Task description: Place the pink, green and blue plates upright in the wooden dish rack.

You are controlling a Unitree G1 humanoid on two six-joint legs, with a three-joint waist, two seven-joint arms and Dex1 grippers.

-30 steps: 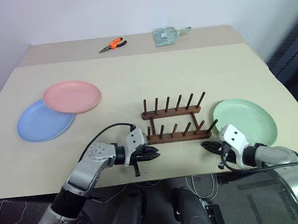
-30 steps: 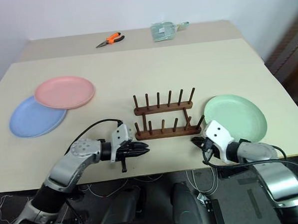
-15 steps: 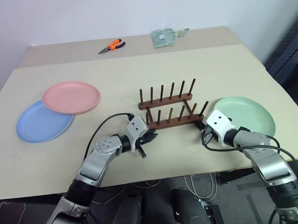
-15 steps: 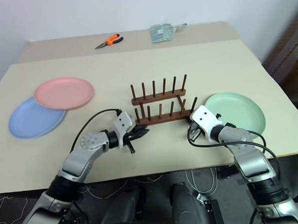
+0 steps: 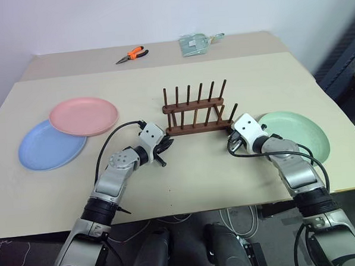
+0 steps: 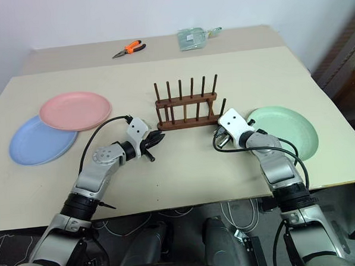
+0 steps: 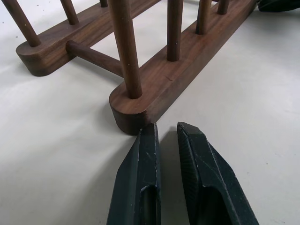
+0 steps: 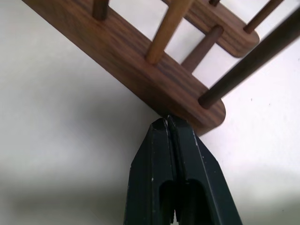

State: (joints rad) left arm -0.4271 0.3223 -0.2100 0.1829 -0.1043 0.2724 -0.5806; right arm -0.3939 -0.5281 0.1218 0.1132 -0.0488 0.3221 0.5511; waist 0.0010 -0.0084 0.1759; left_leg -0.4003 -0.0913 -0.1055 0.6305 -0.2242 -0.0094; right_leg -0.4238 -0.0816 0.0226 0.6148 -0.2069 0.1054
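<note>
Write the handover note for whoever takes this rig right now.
Left gripper: nearly shut, holding nothing, tips at the rack's near bar end.
Right gripper: shut, empty, tips against the other end of that bar.
Pink plate lies flat, overlapping the blue plate, on the robot's left; green plate lies flat to the right of the rack.
Done: no plate racked.
Left: stand all three upright.
</note>
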